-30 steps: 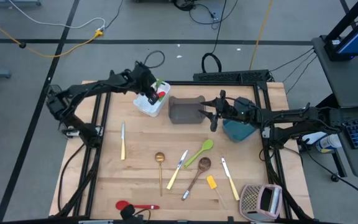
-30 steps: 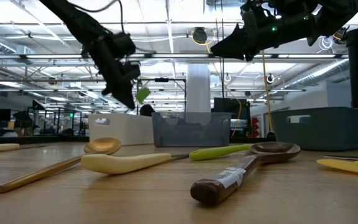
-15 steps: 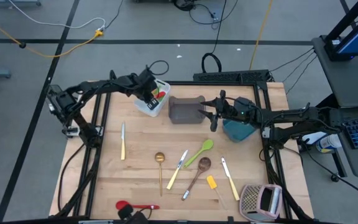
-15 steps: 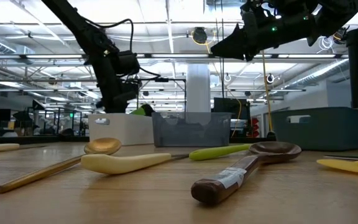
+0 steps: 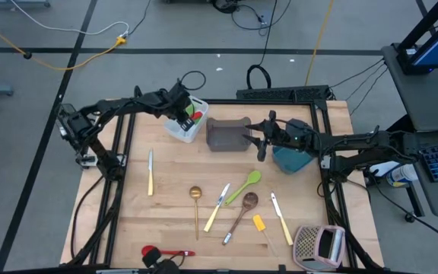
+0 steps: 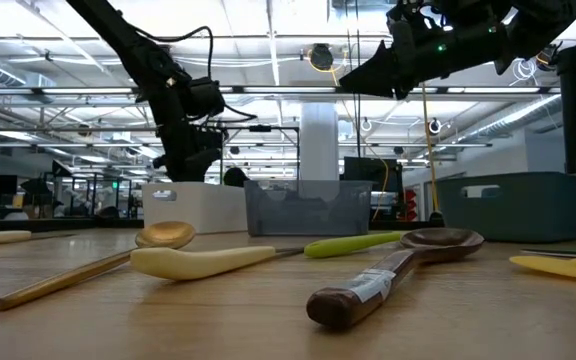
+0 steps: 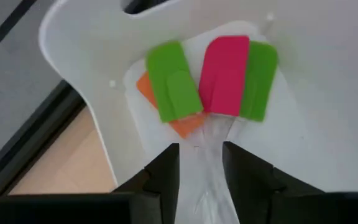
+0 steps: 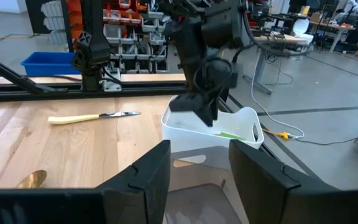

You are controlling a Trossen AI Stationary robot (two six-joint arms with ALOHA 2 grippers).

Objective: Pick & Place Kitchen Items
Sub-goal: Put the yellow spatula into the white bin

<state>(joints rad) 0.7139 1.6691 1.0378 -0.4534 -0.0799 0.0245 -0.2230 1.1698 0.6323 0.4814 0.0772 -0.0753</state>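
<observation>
Left gripper [image 7: 201, 163] hangs low in the white tub [image 5: 175, 131] at the far left, fingers parted, nothing held; green spatula [image 7: 171, 89] lies inside with the others. Best lift straight up, clearing the tub wall.

Left gripper [image 5: 188, 120] lowered, jaws parted, right gripper [image 5: 254, 141] raised, open
</observation>
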